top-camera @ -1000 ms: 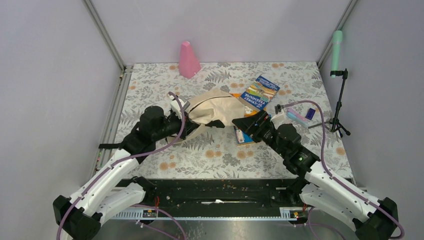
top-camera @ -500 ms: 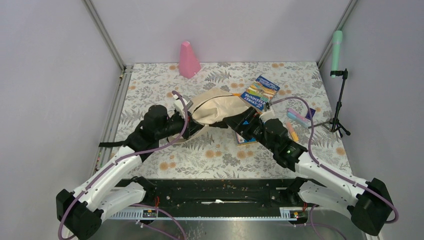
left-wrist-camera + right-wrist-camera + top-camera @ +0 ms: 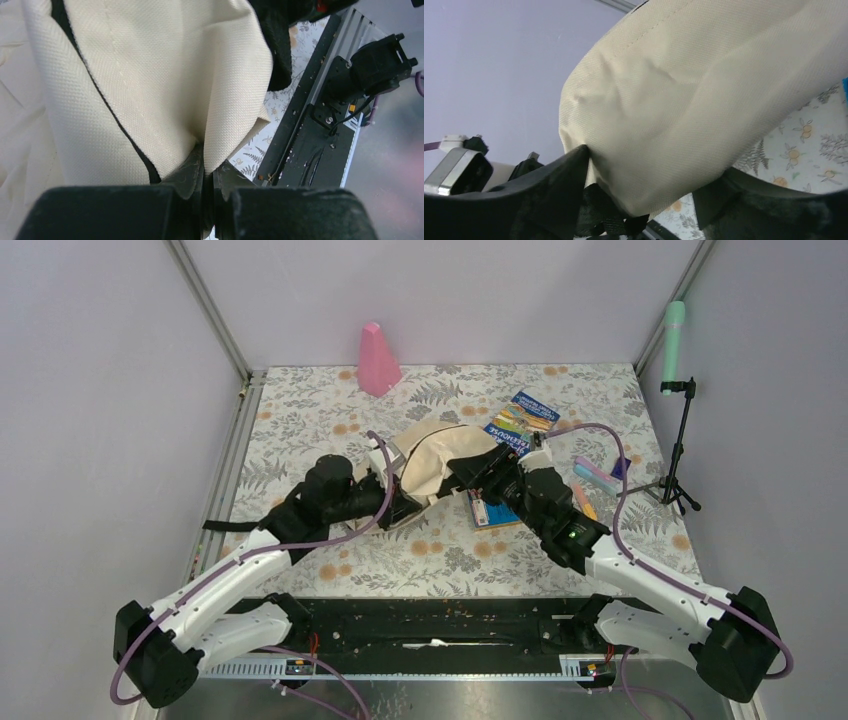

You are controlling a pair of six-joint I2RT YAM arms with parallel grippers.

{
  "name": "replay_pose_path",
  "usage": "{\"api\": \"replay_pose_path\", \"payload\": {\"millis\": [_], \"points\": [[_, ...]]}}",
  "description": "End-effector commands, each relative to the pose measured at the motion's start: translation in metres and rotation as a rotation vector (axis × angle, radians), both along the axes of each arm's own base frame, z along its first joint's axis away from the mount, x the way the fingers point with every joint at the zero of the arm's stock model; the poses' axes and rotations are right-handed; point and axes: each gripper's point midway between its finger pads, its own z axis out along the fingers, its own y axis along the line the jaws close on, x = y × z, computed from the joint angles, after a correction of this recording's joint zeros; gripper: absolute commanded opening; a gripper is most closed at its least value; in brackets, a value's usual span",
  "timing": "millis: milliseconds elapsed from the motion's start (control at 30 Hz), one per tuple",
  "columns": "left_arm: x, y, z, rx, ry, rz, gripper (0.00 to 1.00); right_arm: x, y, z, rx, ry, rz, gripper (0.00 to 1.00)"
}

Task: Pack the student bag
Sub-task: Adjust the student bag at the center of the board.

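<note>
student bag [image 3: 437, 455] pinched in left jaws, right jaws spread around it.

We are in a robot lab cell: grey panels [image 3: 100, 390] on aluminium posts [image 3: 209, 308], a floral counter [image 3: 300, 420], arms [image 3: 230, 575] bolted to a bottom rail [image 3: 440, 625], a tripod [image 3: 683, 455] at right.

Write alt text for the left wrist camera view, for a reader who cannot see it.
A cream woven-fabric backpack fills the frame, one fold of it pinched between the closed black fingers of the left gripper at the bottom edge. To the right show a strip of floral table cover and a black rail.
</note>
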Motion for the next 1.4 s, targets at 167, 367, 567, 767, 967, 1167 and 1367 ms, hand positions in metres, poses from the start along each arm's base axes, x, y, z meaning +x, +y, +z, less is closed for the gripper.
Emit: {"api": "replay_pose_path", "payload": {"millis": [167,367,567,767,967,1167,1367], "points": [[-0.029,-0.02,0.02,0.038,-0.078,-0.124,0.47,0.012,-0.03,0.012,-0.204,-0.145,-0.108,0.21],[-0.042,-0.017,0.068,-0.07,-0.114,-0.124,0.82,-0.001,-0.061,-0.041,-0.526,-0.077,-0.072,0.0],[-0.04,0.001,0.108,-0.135,-0.125,-0.03,0.92,-0.039,-0.082,-0.118,-0.69,0.115,0.045,0.23],[0.002,0.035,0.096,-0.079,-0.03,0.19,0.95,-0.055,-0.112,-0.12,-0.714,0.112,-0.014,0.87],[0.048,0.071,0.048,-0.068,0.149,0.448,0.95,-0.054,-0.144,-0.087,-0.745,0.021,-0.132,1.0],[0.058,0.091,-0.002,-0.077,0.276,0.638,0.95,-0.055,-0.133,-0.063,-0.781,-0.109,-0.029,1.0],[0.058,0.113,-0.063,-0.048,0.365,0.808,0.94,-0.058,-0.099,-0.055,-0.735,-0.189,0.124,0.99]]}}
